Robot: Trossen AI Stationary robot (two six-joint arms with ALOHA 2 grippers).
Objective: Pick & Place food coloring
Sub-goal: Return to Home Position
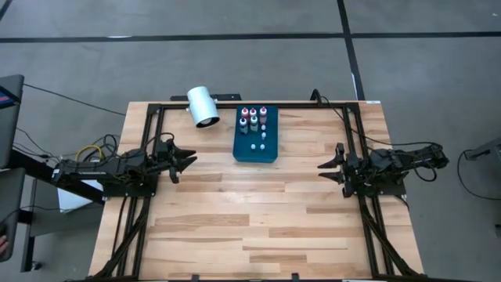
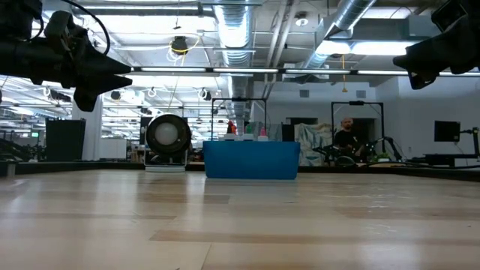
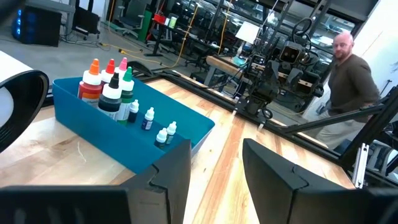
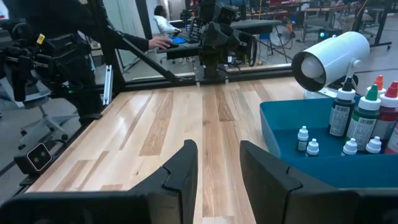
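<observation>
While far from the food coloring (image 1: 253, 125) in its tray (image 1: 255, 155), left gripper (image 1: 189, 160), right gripper (image 1: 322, 170): jaws apart.

Black left arm (image 1: 117, 168), black right arm (image 1: 391, 166), blocky dark fingers (image 3: 168, 174), yellow cables (image 1: 92, 149)

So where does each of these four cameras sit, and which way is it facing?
High: above the table, looking straight down; left arm and right arm both show.
Low: at table-top height, looking level across at the blue tray; arms at upper corners.
Left wrist: on the left arm, looking past its own open fingers at the food coloring.
Right wrist: on the right arm, past its open fingers, at the white cylinder.
Shared: every view shows the tray.
</observation>
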